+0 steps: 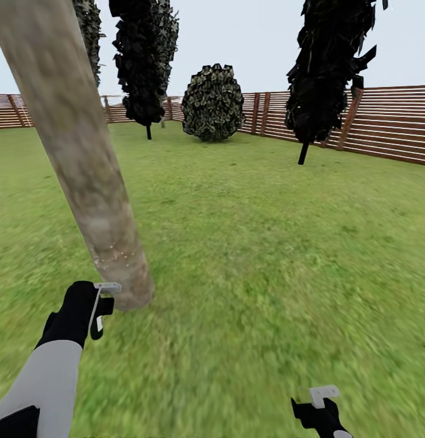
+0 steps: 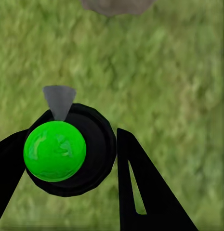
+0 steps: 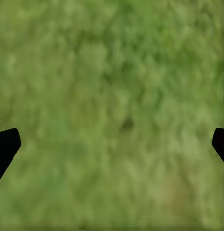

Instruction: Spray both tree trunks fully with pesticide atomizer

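Red-brown slatted fence [image 1: 383, 125] runs along the far edge of the scene, turning a corner behind a rounded, mottled dark bush [image 1: 213, 103]. Two narrow black cypress-like trees on thin dark stems — one left of the bush [image 1: 142, 58], one right of it [image 1: 330, 67], the right one nearer. Sky [image 1: 237, 36] pale grey-blue, featureless.

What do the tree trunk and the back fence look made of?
Tree trunk: bark-like, matte, pale grey-tan with blotchy mottling; a few light specks near its base. Fence: looks like red-brown wooden slats laid horizontally on posts, dull finish. Both are simulator textures, so only likely.
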Motion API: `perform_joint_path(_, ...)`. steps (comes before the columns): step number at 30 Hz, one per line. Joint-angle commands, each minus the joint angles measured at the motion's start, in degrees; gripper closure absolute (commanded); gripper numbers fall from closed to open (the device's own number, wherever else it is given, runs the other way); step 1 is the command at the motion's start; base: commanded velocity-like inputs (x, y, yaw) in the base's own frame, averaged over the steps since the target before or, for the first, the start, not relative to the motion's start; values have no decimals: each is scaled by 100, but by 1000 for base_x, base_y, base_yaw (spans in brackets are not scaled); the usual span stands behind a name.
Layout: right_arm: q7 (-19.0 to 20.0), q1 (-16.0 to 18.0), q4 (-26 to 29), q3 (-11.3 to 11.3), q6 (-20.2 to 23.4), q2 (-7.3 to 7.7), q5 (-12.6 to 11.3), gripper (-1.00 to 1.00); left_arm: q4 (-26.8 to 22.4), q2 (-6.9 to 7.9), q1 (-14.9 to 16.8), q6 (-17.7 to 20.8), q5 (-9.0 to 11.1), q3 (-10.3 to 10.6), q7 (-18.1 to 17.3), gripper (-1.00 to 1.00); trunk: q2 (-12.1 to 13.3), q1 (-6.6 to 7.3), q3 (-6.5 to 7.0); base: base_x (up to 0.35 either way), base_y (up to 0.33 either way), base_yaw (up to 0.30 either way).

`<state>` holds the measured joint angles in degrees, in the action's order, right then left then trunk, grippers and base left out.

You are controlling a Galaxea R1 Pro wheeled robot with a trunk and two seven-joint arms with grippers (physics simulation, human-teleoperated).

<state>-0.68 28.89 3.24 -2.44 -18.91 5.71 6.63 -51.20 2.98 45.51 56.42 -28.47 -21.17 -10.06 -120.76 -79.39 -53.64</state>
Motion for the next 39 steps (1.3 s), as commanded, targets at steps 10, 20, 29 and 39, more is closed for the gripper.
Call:
perform_joint_path(10,-12,3,1,-29,-16,-17,58,-100,-31,142,4,10,-62,-38,-40,100,-2,1,-5,118,-179,250)
perform_joint_path(20,-12,3,1,-29,-16,-17,58,-100,-30,80,76,26,-28,-31,-64,100,-2,1,-5,13,-2,273)
perform_joint_path(29,-12,3,0,-30,-17,34,58,-100,-29,-24,32,18,-27,-23,-75,100,-2,1,-5,304,0,35)
perform_joint_path(39,-10,3,-8,-29,-12,44,63,-100,-37,-26,-4,18,-35,-20,-75,100,-2,1,-5,205,-112,0)
